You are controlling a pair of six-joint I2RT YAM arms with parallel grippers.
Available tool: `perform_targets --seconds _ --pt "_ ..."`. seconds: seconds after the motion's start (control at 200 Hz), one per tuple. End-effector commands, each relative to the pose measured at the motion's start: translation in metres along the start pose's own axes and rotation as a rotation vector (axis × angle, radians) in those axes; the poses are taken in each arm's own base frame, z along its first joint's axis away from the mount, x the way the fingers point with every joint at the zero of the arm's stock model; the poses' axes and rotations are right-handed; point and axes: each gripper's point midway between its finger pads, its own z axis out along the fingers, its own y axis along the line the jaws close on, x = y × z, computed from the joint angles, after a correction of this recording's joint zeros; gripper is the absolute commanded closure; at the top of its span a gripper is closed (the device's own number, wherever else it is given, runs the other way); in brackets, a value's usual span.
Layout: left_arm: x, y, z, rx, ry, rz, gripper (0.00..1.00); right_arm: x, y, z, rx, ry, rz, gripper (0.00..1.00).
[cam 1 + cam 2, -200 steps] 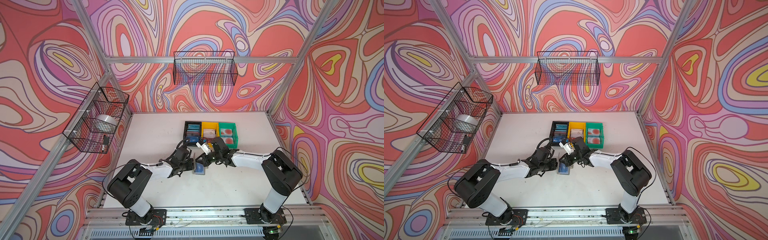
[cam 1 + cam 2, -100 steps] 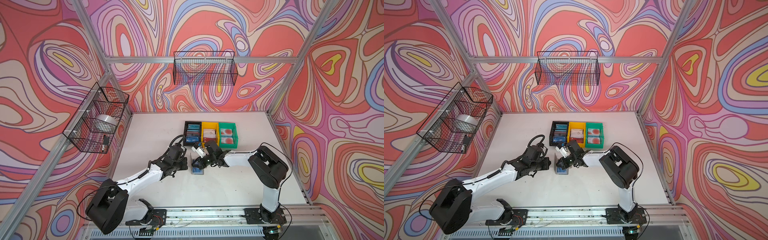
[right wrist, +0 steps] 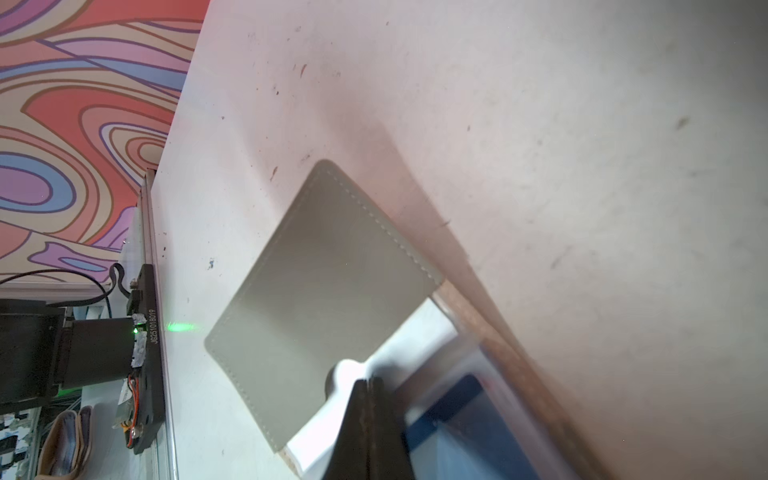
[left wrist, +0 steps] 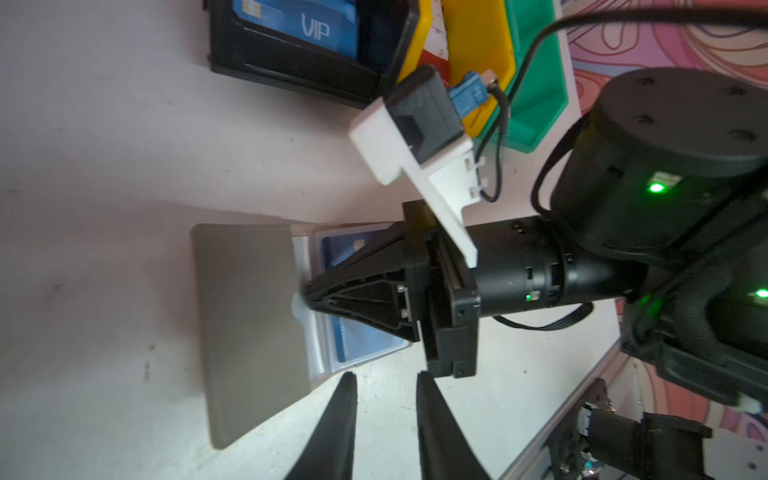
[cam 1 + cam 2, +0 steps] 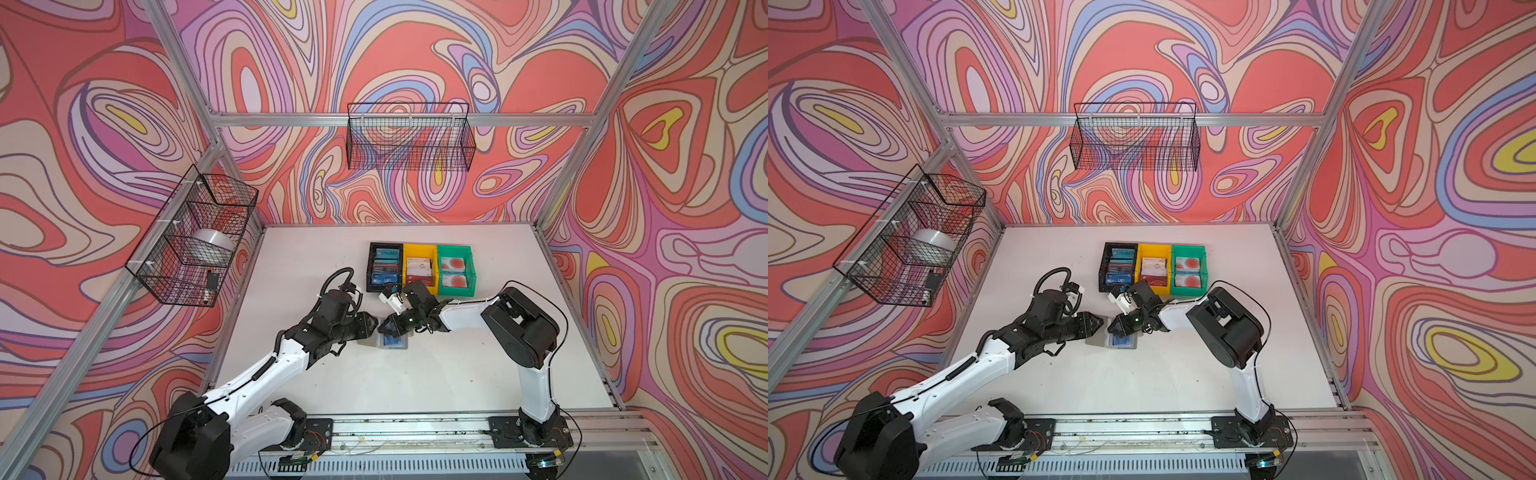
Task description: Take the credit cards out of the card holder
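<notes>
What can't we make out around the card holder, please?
Blue card in the holder: mostly hidden by the right gripper, left wrist view; blurred, right wrist view.
Whether that gripper pinches or only presses the clear sleeve: blurred, right wrist view.
Card count in the black bin: cut by the left wrist view's edge; too small in both top views.

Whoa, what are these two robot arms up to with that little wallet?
They are emptying cards from a grey card holder, which lies open on the table. The right end effector, shut, bears on its clear sleeves; pinching or pressing, I cannot tell. The left end effector hovers beside it, open and empty. A blue card sits in a sleeve.
</notes>
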Motion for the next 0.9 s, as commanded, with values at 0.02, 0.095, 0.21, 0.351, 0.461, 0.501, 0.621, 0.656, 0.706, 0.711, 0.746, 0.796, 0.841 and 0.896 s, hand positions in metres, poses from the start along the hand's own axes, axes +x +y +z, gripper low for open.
perform_targets --seconds 0.02,0.095,0.21,0.351,0.461,0.501,0.621,0.656,0.706,0.711,0.746,0.796,0.841,0.896 --pt "0.0 -0.005 0.015 0.043 0.034 -0.06 0.71 0.018 -0.015 0.009 0.032 0.039 0.058 0.98" --pt "0.006 0.008 0.022 0.002 0.054 -0.075 0.71 0.02 -0.011 0.005 0.023 0.039 0.057 0.98" --pt "0.01 0.023 0.026 -0.019 0.056 -0.109 0.72 0.015 -0.002 -0.008 0.028 0.015 0.04 0.97" --pt "0.017 0.047 0.026 0.011 0.031 -0.207 0.73 0.008 0.009 -0.027 0.053 -0.014 0.015 0.97" --pt "0.018 0.06 0.027 -0.002 0.019 -0.236 0.73 0.006 0.009 -0.037 0.095 -0.019 0.0 0.96" --pt "0.017 0.063 0.03 -0.018 0.023 -0.237 0.73 0.006 0.008 -0.04 0.108 -0.02 -0.003 0.96" --pt "0.016 0.063 0.045 -0.019 0.074 -0.238 0.73 0.008 0.0 -0.044 0.15 -0.015 0.011 0.96" --pt "0.018 0.063 0.049 -0.009 0.087 -0.246 0.73 0.009 -0.004 -0.045 0.166 -0.017 0.018 0.96" --pt "0.011 0.056 0.053 0.022 0.08 -0.247 0.72 0.01 -0.01 -0.047 0.192 -0.019 0.038 0.97" --pt "0.008 0.054 0.054 0.028 0.076 -0.244 0.72 0.011 -0.011 -0.048 0.194 -0.018 0.04 0.97" --pt "0.002 0.049 0.056 0.049 0.068 -0.242 0.71 0.012 -0.014 -0.049 0.208 -0.018 0.048 0.97" --pt "0.001 0.047 0.058 0.065 0.066 -0.244 0.7 0.016 -0.018 -0.05 0.227 -0.012 0.056 0.97" --pt "0.0 0.045 0.059 0.078 0.063 -0.248 0.67 0.018 -0.022 -0.05 0.241 -0.011 0.063 0.97" --pt "-0.001 0.045 0.06 0.084 0.06 -0.246 0.63 0.021 -0.025 -0.052 0.248 -0.016 0.072 0.97"
